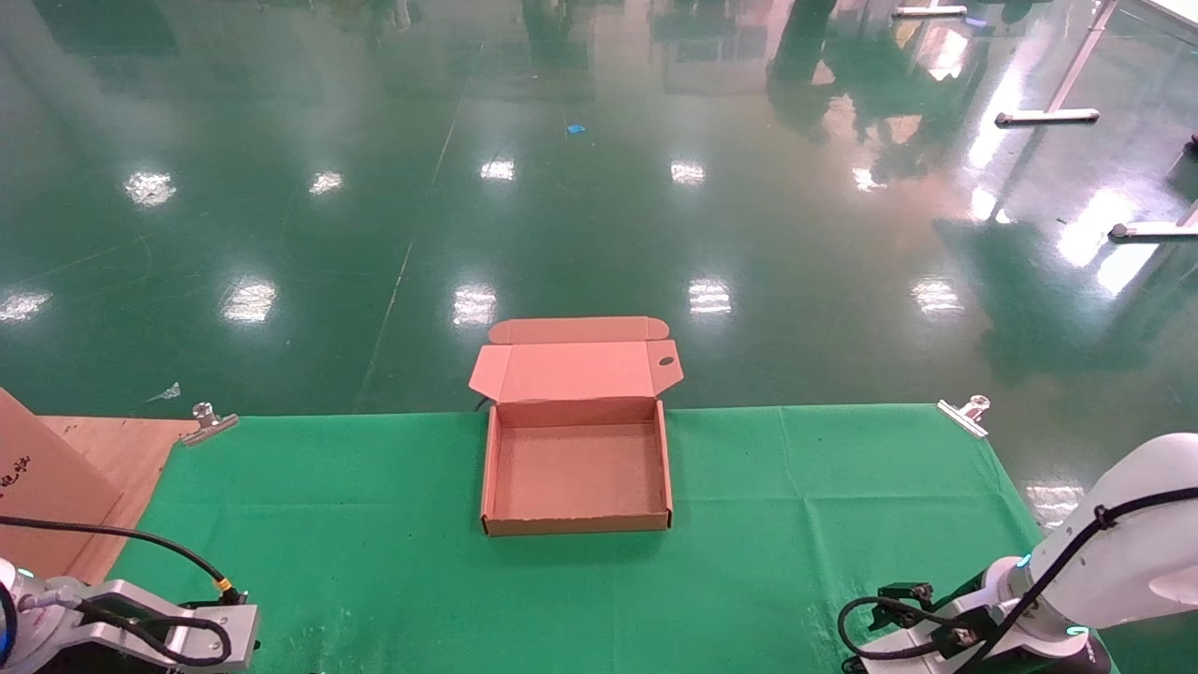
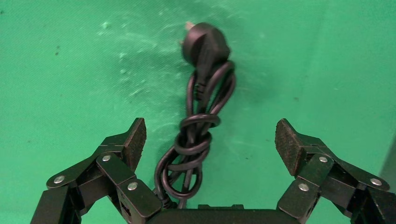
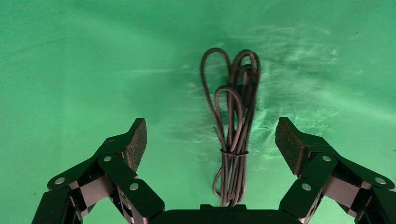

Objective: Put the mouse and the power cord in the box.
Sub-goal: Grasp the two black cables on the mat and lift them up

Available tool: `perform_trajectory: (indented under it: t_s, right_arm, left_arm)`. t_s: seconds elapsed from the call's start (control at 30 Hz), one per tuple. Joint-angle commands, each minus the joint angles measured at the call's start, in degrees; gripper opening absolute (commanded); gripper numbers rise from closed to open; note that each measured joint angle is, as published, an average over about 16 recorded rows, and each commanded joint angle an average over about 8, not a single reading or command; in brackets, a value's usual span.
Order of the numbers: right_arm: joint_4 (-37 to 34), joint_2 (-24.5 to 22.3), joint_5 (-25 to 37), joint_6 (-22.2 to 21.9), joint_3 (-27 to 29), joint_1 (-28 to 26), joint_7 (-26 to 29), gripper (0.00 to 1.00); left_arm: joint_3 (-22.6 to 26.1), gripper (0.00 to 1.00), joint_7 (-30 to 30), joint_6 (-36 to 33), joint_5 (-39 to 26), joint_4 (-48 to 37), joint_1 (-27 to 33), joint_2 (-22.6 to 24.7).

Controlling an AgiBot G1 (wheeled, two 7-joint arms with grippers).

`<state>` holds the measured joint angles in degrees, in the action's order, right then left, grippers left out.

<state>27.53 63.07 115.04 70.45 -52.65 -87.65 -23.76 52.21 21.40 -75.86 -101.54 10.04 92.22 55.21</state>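
The box (image 1: 577, 524) stands open and empty at the middle of the green cloth, its lid (image 1: 576, 373) folded back over the far edge. In the left wrist view the power cord (image 2: 194, 135), knotted loops ending in a chunky plug (image 2: 205, 44), lies on the cloth between the fingers of my open left gripper (image 2: 210, 133). My right gripper (image 3: 210, 130) is open over a tied bundle of thin black cable (image 3: 233, 140). The mouse body is out of view. Both arms sit low at the near corners of the table.
A large brown cardboard panel (image 1: 42, 487) leans on a wooden board (image 1: 126, 449) at the left. Metal clips (image 1: 208, 423) (image 1: 966, 415) pin the cloth at the far corners. The shiny green floor lies beyond the table's far edge.
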Motion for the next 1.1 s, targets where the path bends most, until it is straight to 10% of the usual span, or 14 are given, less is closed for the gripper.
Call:
perform_trajectory:
  t_s: [0.03, 0.47, 0.73, 1.1]
  right_arm:
    - [-3.28, 1.02, -0.22, -0.98, 0.12, -0.5, -1.66, 1.0]
    - [-13.58, 4.46, -0.84, -3.99, 0.5, -3.21, -8.73, 0.99]
    - [-17.43, 5.54, -0.9, -4.62, 0.51, -4.22, -11.2, 0.07]
    - [-21.15, 7.13, -0.95, -5.41, 0.54, -5.34, -13.13, 0.0]
  left_arm:
    - [-0.26, 1.0, 1.01, 1.37, 0.32, -2.15, -0.3, 0.58]
    - [-0.39, 0.97, 3.1, 6.08, 0.33, -7.54, -0.39, 1.08]
    - [-0.91, 0.0, 4.24, 7.15, 1.07, -8.59, -0.99, 1.53]
    - [-0.8, 0.0, 4.87, 6.71, 0.91, -9.38, -0.82, 1.92]
